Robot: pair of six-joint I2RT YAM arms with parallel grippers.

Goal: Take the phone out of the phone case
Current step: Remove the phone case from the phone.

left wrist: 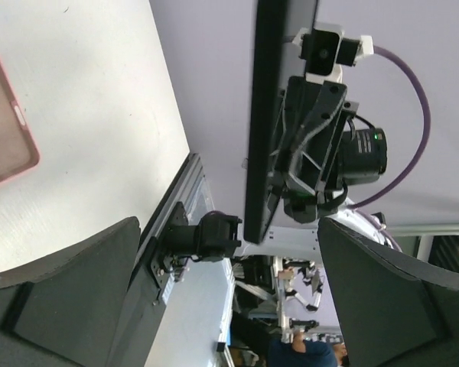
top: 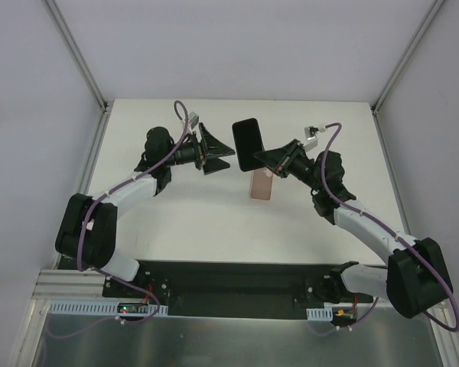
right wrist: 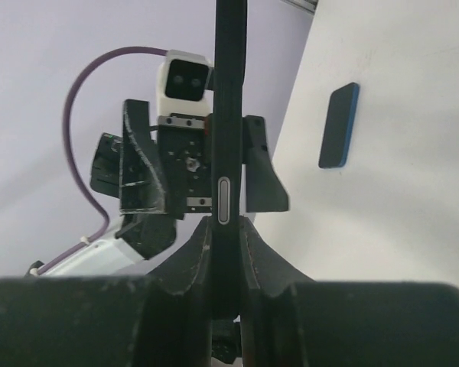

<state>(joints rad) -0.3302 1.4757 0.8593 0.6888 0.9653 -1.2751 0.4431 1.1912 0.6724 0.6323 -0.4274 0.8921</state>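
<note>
The black phone [top: 247, 142] hangs in the air above the table, out of its shell, with my right gripper [top: 265, 159] shut on its lower edge. In the right wrist view the phone [right wrist: 229, 99] stands edge-on between the pinching fingers of the right gripper [right wrist: 228, 260]. The pink phone case [top: 261, 186] lies flat on the table just below, and shows as the phone case [left wrist: 6, 130] at the left edge of the left wrist view. My left gripper [top: 220, 151] stands wide open beside the phone, touching nothing; the left gripper [left wrist: 229, 306] frames the edge-on phone [left wrist: 274, 115].
A small dark object with a blue edge [right wrist: 339, 125] rests on the white surface beyond the phone in the right wrist view. White walls with metal posts [top: 99, 99] close in the table [top: 176, 222] at back and sides.
</note>
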